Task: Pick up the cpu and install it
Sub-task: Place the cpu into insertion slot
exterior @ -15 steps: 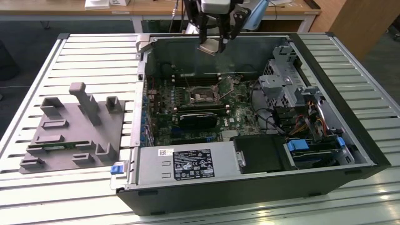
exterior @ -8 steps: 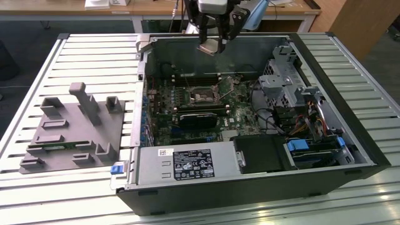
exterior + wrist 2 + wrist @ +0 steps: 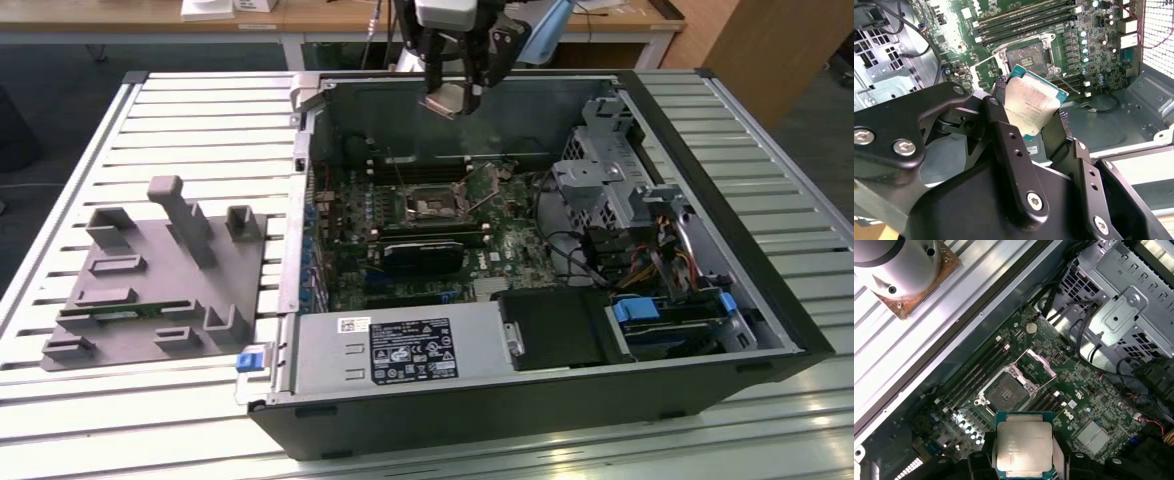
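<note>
Well, in the exterior view my claw (image 3: 459,96) hangs high over the open computer case (image 3: 534,420), which lies on the slatted desk (image 3: 187,110). It is closed on the cpu (image 3: 450,104), and the chip is tilted. The socket (image 3: 438,208) sits well below it on the green board. So I think the pick-up is done and I am in the carry part.

In the second wrist view I see the grip up close. Two black fingers (image 3: 1004,132) pinch the chip by its edges, with the silver top facing the camera.

In the first wrist view I look down past the chip. The socket is bare and its metal lid (image 3: 1036,362) is flipped up. I judge the next move calls for a level chip, lined up square and lowered softly.
</note>
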`<state>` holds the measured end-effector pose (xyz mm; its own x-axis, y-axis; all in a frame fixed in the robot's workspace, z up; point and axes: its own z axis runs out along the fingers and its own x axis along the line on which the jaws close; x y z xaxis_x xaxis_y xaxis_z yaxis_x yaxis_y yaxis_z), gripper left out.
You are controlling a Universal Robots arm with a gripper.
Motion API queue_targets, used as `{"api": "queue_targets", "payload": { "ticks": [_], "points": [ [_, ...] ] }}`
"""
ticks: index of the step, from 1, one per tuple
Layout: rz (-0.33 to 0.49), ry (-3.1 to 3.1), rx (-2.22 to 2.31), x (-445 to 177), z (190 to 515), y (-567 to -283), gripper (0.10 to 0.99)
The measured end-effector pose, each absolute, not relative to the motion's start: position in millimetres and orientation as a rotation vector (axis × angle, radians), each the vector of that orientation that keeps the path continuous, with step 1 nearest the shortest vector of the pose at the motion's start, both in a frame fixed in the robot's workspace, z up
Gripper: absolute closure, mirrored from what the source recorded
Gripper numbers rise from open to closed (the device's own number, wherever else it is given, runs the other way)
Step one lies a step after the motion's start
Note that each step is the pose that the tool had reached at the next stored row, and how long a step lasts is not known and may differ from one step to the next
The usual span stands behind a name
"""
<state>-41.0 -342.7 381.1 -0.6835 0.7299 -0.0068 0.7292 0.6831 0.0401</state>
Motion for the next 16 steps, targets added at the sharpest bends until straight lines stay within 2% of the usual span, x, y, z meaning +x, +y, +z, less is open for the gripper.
{"api": "queue_targets", "payload": {
  "ticks": [16],
  "points": [
    [0.051, 2.786, 1.397, -45.1, 378.5, -342.7, 0.553]
  ]
}}
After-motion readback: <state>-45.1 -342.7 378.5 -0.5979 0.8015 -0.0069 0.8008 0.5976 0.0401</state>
